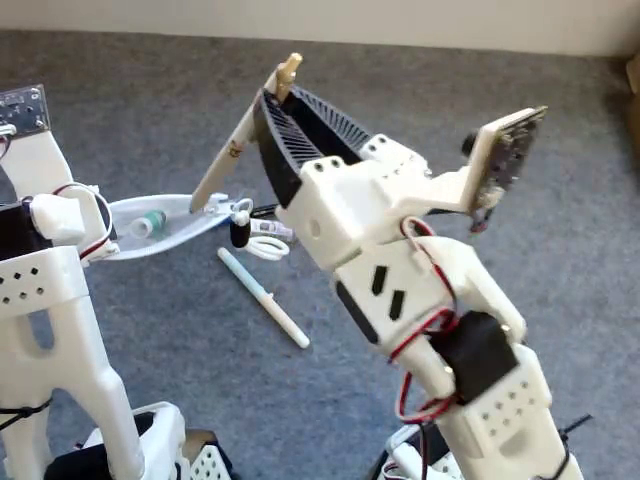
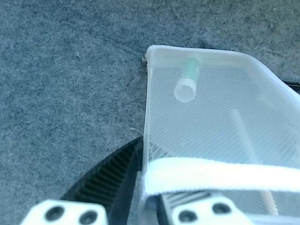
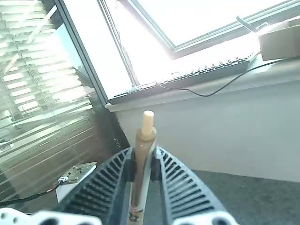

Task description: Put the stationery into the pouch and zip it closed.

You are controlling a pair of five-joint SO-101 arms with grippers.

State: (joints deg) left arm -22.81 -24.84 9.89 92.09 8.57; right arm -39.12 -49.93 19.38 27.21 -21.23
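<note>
my right pincer (image 3: 145, 154) is clamped on a beige pen (image 3: 143, 140), jaws pressed to either side of the barrel just below its top end. in the high view the pen (image 1: 235, 150) slants steeply, top end up in the air and lower end down at the pouch (image 1: 170, 225). i cannot tell whether the tip is already inside the mouth.

my left pincer (image 2: 150, 187) grips the pouch (image 2: 211, 117) by its banded edge and holds it low over the grey carpet (image 1: 150, 120). a green-capped tube (image 2: 187, 82) lies inside, showing through the mesh.

the pen looks light, stiff and smooth, so i judge it could slide through my jaws or pivot if i loosen unevenly. holding it near one end leaves a long free lever, and a grip nearer the middle would swing less. the pouch is soft and floppy, and it will sag and fold wherever i am not holding it, so the band is the firmest hold.

a pale blue pen (image 1: 262, 297) lies loose on the carpet near the pouch, with a small white looped thing (image 1: 265, 247) just beside the mouth. the blue pen should roll easily, so i would take it across the barrel.
</note>
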